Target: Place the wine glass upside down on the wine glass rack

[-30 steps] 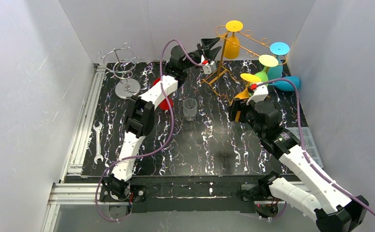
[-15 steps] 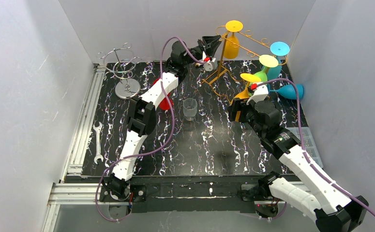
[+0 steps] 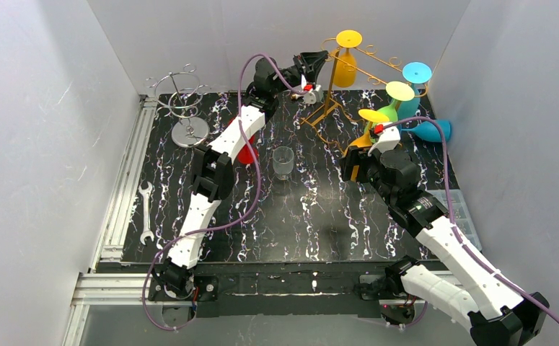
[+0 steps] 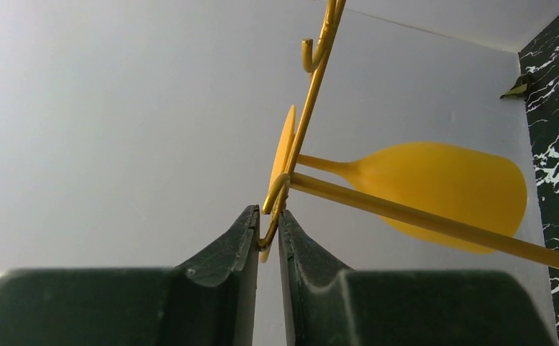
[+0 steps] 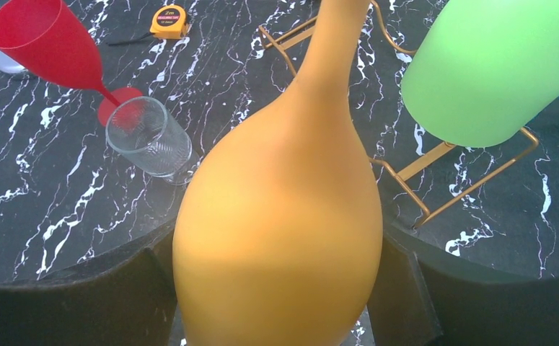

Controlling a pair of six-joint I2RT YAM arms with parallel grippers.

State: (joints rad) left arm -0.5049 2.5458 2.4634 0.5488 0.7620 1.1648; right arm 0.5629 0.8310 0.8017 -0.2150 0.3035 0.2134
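Note:
The gold wine glass rack (image 3: pixel 326 108) stands at the back right. An orange wine glass (image 3: pixel 363 138) with a yellow foot is held upside down at the rack's front arm. My right gripper (image 3: pixel 363 149) is shut on its bowl (image 5: pixel 283 216), with a finger against each side. My left gripper (image 3: pixel 317 62) is up at the rack's top left arm. In the left wrist view its jaws pinch the hooked end of the rack's gold wire (image 4: pixel 312 94). A yellow glass (image 4: pixel 442 191) hangs inverted just beyond.
Cyan (image 3: pixel 414 92) and green (image 3: pixel 390 109) glasses hang on the rack; a teal glass (image 3: pixel 433 129) sits at its right. A red glass (image 5: pixel 45 43), a clear tumbler (image 3: pixel 283 161), a tape measure (image 5: pixel 168 20), a silver rack (image 3: pixel 185 108) and a wrench (image 3: pixel 146 213) are also on the table.
My left gripper rose toward the rack's top arm and its jaws narrowed onto the wire. The teal glass at the right shifted slightly. The right arm stayed put.

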